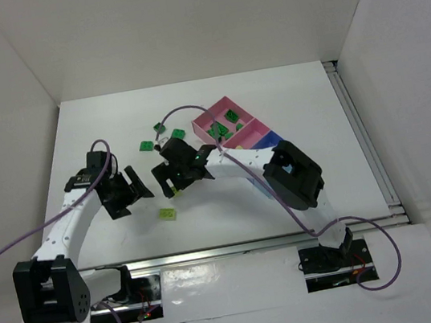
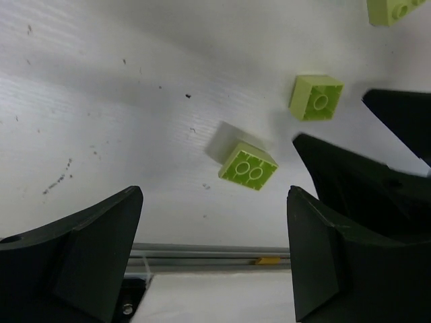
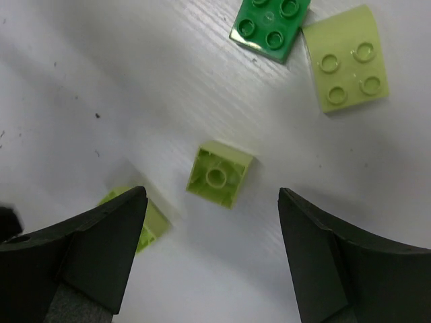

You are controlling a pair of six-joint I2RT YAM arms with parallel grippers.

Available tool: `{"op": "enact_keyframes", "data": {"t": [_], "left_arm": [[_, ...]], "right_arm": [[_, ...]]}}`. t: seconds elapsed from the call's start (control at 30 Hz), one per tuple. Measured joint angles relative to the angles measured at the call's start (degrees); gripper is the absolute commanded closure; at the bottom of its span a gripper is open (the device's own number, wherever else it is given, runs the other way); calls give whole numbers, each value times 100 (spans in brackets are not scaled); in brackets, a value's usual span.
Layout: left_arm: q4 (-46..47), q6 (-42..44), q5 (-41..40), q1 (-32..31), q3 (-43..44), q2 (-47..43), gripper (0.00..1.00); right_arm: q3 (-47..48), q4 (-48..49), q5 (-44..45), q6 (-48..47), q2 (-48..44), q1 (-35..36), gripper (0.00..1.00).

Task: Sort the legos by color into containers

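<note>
Right gripper [image 3: 210, 202] wide, empty, over upside-down lime-green square plastic lego brick [image 3: 219, 175], mid white worktop [image 1: 113, 128].
Likely step is the pick: centre jaws on the brick's flat sides, drop straight, avoid second lime brick [image 3: 145, 225] half under one finger. Arm reaches left from joined pink-and-blue plastic bins [image 1: 230, 123] near the worktop's middle, wrist pointing down. Left gripper [image 2: 214, 202] also wide, empty, close alongside.
</note>
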Motion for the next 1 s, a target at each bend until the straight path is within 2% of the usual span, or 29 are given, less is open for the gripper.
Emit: {"op": "enact_keyframes", "data": {"t": [0.1, 0.27, 0.33, 0.4, 0.43, 0.47, 0.7, 0.87, 1.0], "left_arm": [[28, -297, 236, 70, -278, -334, 9], [13, -640, 501, 81, -675, -568, 10], [-33, -748, 525, 81, -699, -614, 13], [-31, -824, 542, 68, -699, -651, 14], [-33, -887, 544, 44, -699, -660, 14], [-22, -918, 544, 17, -706, -664, 14], [238, -1071, 522, -540, -754, -323, 14], [284, -1056, 343, -1121, -474, 555, 12], [422, -1069, 280, -1425, -302, 1156, 11]], "right_arm": [[302, -7, 140, 0, 376, 79, 19], [619, -149, 426, -2, 730, 208, 32], [640, -177, 525, 0, 787, 214, 51], [608, -177, 632, 37, 791, 225, 64], [553, -122, 688, 68, 750, 225, 76], [450, -61, 756, 109, 686, 221, 78], [-907, 85, 1200, 256, -544, -52, 78], [-1521, 94, 1725, 385, -1919, -739, 77], [-1843, 142, 1996, 457, -2640, -1408, 77]]}}
